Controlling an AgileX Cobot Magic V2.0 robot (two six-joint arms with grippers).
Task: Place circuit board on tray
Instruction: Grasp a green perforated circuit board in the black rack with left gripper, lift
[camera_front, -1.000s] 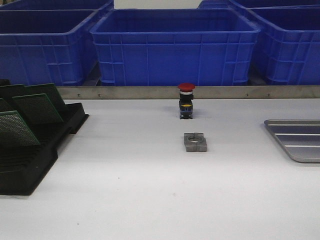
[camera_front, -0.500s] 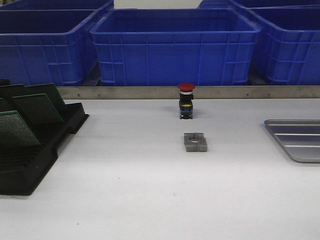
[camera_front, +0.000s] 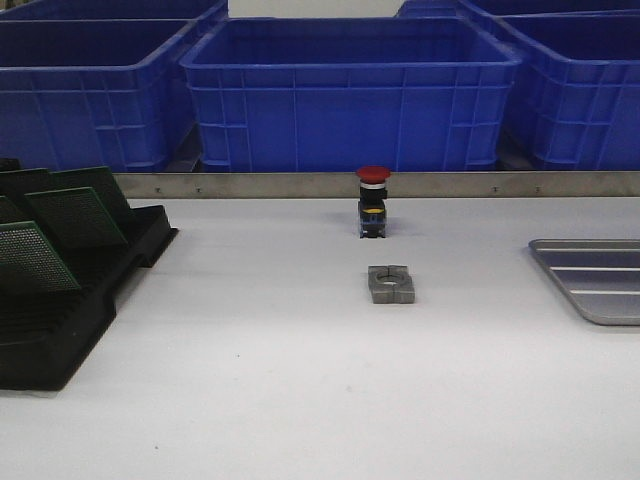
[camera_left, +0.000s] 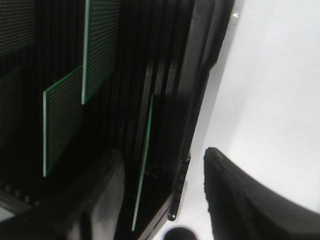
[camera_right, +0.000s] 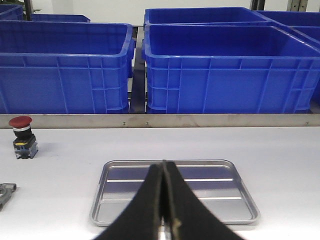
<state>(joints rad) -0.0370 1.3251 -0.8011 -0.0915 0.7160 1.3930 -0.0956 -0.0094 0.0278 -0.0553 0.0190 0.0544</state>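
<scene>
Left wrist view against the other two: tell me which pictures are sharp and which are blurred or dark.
Left wrist view: dark, the left gripper's fingers blurred, the green circuit boards in the black rack reasonably clear. Front view: evenly lit, sharp on the red push button. Right wrist view: sharp, soft sheen on the tray.

Matte black tapered jaws on left gripper (camera_left: 165, 200) and right gripper (camera_right: 163, 210).

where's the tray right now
In the front view the tray lies flat at the table's right edge, partly cut off, right of the small grey metal block. The right wrist view shows it empty.
</scene>
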